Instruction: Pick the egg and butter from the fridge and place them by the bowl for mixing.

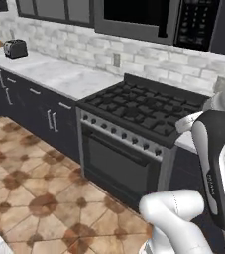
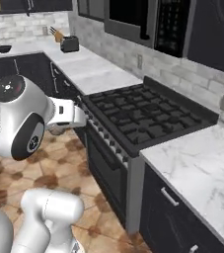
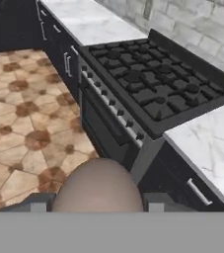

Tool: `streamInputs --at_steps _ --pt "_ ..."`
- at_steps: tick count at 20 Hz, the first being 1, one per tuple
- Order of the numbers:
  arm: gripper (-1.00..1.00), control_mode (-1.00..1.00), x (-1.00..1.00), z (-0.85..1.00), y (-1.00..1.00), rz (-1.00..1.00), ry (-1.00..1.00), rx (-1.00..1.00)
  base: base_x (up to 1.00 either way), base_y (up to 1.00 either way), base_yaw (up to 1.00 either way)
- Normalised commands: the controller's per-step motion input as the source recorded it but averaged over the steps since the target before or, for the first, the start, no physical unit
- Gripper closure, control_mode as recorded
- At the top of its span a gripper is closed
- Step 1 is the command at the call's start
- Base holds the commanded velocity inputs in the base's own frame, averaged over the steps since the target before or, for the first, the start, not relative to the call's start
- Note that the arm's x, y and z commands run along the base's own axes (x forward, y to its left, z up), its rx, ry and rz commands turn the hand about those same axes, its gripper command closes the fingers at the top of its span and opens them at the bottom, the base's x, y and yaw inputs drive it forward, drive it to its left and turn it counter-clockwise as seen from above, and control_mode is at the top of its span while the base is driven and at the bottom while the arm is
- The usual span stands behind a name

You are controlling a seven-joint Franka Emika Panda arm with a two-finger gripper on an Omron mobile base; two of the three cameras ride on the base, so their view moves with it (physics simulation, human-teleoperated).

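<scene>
So you had the egg (image 3: 97, 187) clamped in the jaws near the stove (image 3: 153, 84), with delivery by the bowl (image 2: 3, 49) and the whole butter run left.

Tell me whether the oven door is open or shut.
Shut. The oven door sits flush under the knob row below the stove, its handle against the front.

Even flat rendered light, soft low-resolution blur, faint shadows, no glare

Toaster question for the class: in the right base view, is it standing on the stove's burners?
No, the toaster stands on the marble counter by the wall corner, well beyond the stove.
</scene>
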Motion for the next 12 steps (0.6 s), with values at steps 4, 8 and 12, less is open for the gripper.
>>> streamInputs --at_steps 4,8,12 --pt "1.0 1.0 0.0 0.0 0.0 0.0 0.0 0.0 0.6 0.0 0.75" --pt "1.0 1.0 0.0 0.0 0.0 0.0 0.0 0.0 0.86 0.0 0.68" --pt "1.0 1.0 0.0 0.0 0.0 0.0 0.0 0.0 1.0 0.01 0.47"
